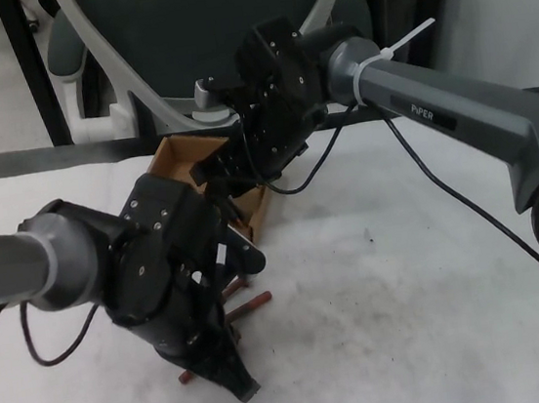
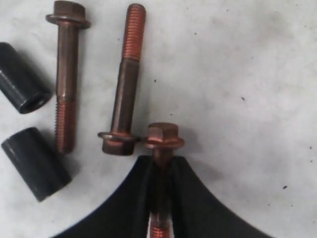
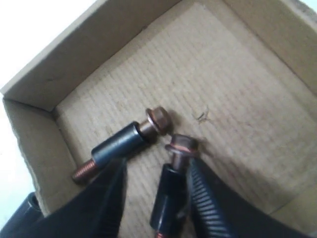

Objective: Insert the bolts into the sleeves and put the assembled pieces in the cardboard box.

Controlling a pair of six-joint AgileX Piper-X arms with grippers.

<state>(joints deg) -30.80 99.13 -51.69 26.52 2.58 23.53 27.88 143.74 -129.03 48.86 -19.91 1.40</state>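
Bolt [image 2: 163, 138] was pinched by its shank in the left gripper [image 2: 162, 166], head poking out. A loose bolt [image 2: 126, 84] lay just beside it, with two black sleeves [image 2: 37, 163] farther off. Risk: if held crooked, it could jam at a sleeve mouth or set the sleeve rolling. The right gripper [image 3: 156, 166] stood spread inside the cardboard box [image 3: 74, 54]. An assembled piece [image 3: 168, 203] leaned on one finger (might drag out on withdrawal).
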